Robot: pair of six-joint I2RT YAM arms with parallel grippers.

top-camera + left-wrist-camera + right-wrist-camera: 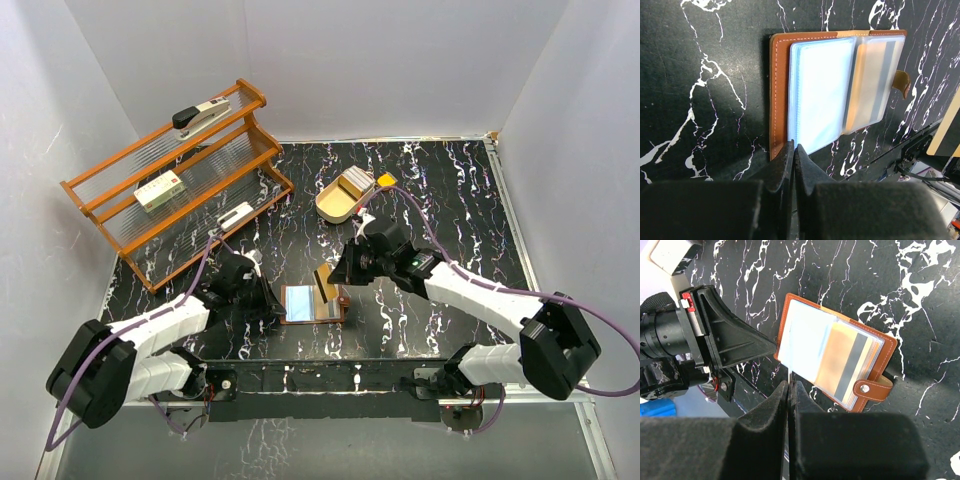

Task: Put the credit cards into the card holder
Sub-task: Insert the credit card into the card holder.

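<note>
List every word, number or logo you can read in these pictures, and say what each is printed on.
No text can be read anywhere.
White-and-green box: has print, but it is too small to read.
Stored card in the card holder: only a dark stripe, no lettering visible.
Tan credit card held in the right tool: the visible face has a dark stripe, no lettering visible.

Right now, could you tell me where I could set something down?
The marble between the yellow block and the right wall is bare, as is the strip between the rack and the oval tray. It is crowded around the card holder, where the left gripper meets the right gripper and its credit card.
</note>
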